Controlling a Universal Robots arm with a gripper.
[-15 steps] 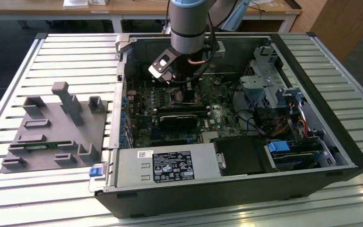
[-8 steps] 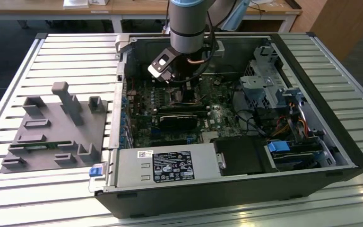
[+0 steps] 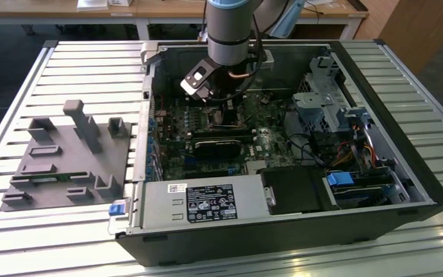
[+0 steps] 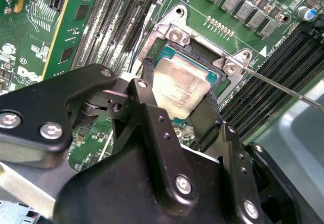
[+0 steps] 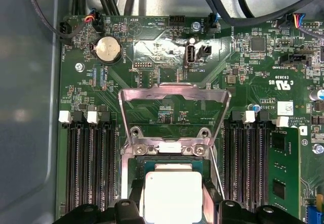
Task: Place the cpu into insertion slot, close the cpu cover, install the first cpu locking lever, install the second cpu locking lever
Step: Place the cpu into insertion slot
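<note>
A robotics laboratory or test workshop is indicated. An opened computer case [image 3: 299,234] is laid on a slotted aluminium work table [image 3: 90,63] under a robot arm [image 3: 229,23]. A grey parts fixture [image 3: 60,167] is placed beside it, and wooden desks [image 3: 175,7] are seen behind.

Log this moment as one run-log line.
gripper: jaws shut on cpu | cpu: at insertion slot | cpu cover: open, flipped back off the slot
</note>
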